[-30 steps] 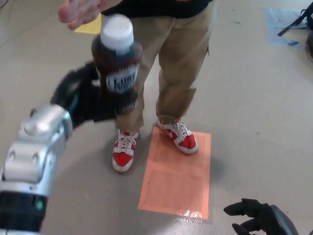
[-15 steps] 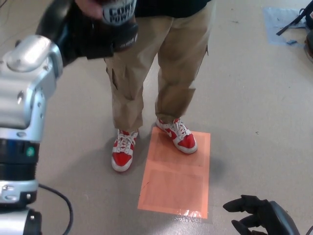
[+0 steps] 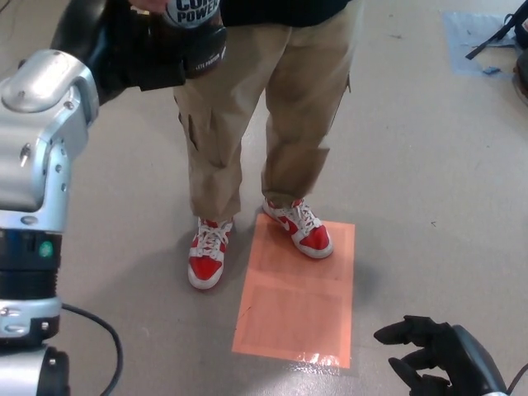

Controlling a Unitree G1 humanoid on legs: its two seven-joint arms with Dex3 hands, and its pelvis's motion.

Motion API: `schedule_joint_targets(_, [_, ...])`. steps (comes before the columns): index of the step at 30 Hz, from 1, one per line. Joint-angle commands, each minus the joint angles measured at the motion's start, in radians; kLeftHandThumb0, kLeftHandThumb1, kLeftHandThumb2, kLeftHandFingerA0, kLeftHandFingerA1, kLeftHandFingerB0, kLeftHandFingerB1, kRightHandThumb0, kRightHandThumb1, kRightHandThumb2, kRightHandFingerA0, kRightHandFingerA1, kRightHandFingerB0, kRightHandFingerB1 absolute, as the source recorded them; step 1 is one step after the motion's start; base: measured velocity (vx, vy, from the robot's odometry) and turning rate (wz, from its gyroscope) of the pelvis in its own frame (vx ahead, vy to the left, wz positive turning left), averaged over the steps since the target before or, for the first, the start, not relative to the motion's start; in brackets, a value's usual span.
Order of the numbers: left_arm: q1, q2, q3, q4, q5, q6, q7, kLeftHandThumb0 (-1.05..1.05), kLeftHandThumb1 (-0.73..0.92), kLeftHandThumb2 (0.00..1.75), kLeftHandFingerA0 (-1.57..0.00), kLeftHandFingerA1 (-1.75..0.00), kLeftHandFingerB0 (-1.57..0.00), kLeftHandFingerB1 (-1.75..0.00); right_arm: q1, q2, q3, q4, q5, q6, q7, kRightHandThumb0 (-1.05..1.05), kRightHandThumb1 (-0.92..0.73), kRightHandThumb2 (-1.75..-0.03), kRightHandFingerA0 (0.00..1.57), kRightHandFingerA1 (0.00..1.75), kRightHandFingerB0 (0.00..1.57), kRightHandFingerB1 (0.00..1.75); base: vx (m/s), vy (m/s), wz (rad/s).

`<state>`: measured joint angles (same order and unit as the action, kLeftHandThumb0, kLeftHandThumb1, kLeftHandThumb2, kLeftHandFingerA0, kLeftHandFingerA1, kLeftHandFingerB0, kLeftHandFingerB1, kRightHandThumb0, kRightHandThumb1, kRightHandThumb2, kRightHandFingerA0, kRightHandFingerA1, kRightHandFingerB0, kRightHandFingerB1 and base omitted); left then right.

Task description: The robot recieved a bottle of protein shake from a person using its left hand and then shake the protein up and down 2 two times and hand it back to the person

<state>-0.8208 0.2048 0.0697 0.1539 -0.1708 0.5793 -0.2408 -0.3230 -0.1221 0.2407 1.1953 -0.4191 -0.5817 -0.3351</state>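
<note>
Only the lower part of the dark brown protein shake bottle (image 3: 191, 11) shows at the top edge, its white label partly readable; its cap is out of frame. My left hand (image 3: 153, 49) is raised high at the top left, shut around the bottle, with the silver forearm filling the left side. A person's fingers (image 3: 148, 5) show just above my hand, next to the bottle. The person stands right behind it in tan trousers (image 3: 272, 107). My right hand (image 3: 437, 359) hangs low at the bottom right, its fingers spread and holding nothing.
The person's red and white shoes (image 3: 208, 252) stand on the grey floor, one on an orange floor mat (image 3: 297, 305). A blue patch (image 3: 474, 37) with a black strap lies at the top right. A black cable (image 3: 103, 338) loops at the lower left.
My left arm has lifted the bottle from mid-picture up to the top edge, so its cap has left the frame. The right hand has shifted slightly.
</note>
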Motion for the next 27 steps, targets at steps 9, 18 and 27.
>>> schedule_joint_targets(9, [0.022, 0.152, -0.064, -0.002, -0.043, 0.028, -0.219, -0.98, 0.62, 1.02, 0.00, -0.02, 0.00, 0.00, -0.039, -0.009, -0.029, 0.008, 0.023, 0.014, 0.020, -0.28, -0.66, -0.60, 0.83, 0.46, 0.77, 0.45, 0.00, 0.000, 0.00])
schedule_joint_targets(18, [0.197, 0.197, -0.138, 0.021, 0.136, -0.217, -0.110, -0.83, 0.75, 1.03, -0.28, -0.46, -0.12, -0.39, -0.112, -0.031, -0.049, 0.006, 0.032, 0.041, 0.041, -0.27, -0.69, -0.60, 0.77, 0.45, 0.75, 0.43, 0.00, 0.000, 0.00])
schedule_joint_targets(27, [0.426, 0.242, -0.502, 0.506, 0.561, -0.656, 0.378, -0.49, 0.66, 0.60, -0.53, -0.38, -0.25, -0.30, -0.134, -0.036, 0.020, 0.012, -0.051, 0.100, -0.014, -0.30, -0.69, -0.62, 0.82, 0.46, 0.66, 0.41, 0.00, 0.000, 0.00])
